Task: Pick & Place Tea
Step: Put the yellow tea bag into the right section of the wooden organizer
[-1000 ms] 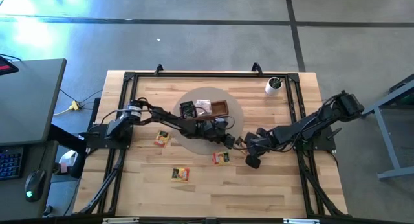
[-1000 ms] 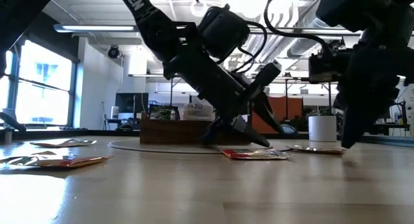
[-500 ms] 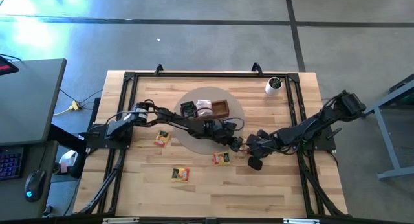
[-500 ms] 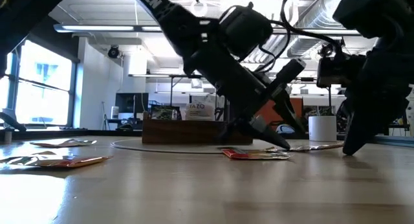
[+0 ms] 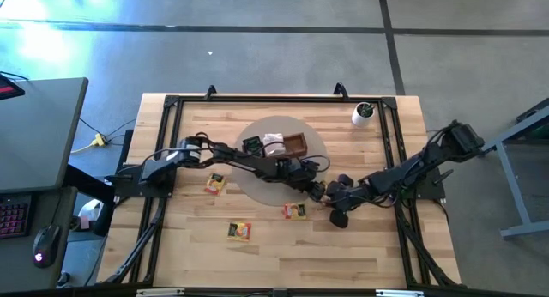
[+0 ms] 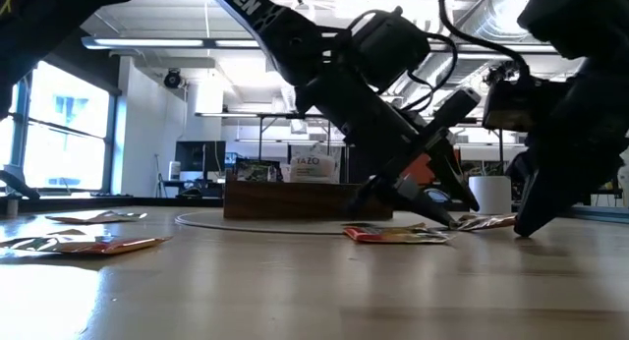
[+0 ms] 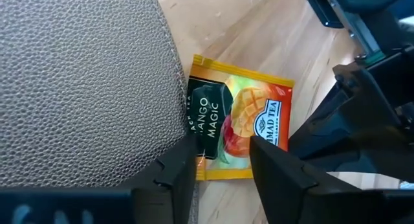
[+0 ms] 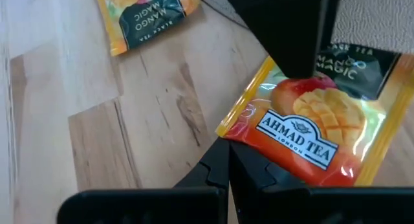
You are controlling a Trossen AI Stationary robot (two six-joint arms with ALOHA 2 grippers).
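Left wrist view: looked down on a mango tea sachet (image 7: 240, 125) lying flat on the table (image 7: 272, 36), one edge against the round grey mat (image 7: 77, 75). Held the left claw (image 7: 223, 167) spread, one finger to either side of the sachet, nothing gripped.

Right wrist view: kept the right claw (image 8: 228, 171) clenched, tips at the sachet's near edge. Could not tell whether touching it or just beside it. Showed a second mango sachet (image 8: 145, 11) well apart on the bare wood.

Low view: met both claws low over the table, the sachet's foil edge lifted slightly off the wood. Showed the wooden tray (image 6: 305, 198) behind, sachets standing in it.

High view: reached across the mat with the left arm and in from the far side with the right, claws nearly touching. Left three more sachets loose on the table.

Judged the sachet very light, thin, limp and slick, so likely to slide or buckle rather than lift. Judged the raised edge the best place to pinch, with the other claw blocking the slide. No fragility worth noting beyond creasing.
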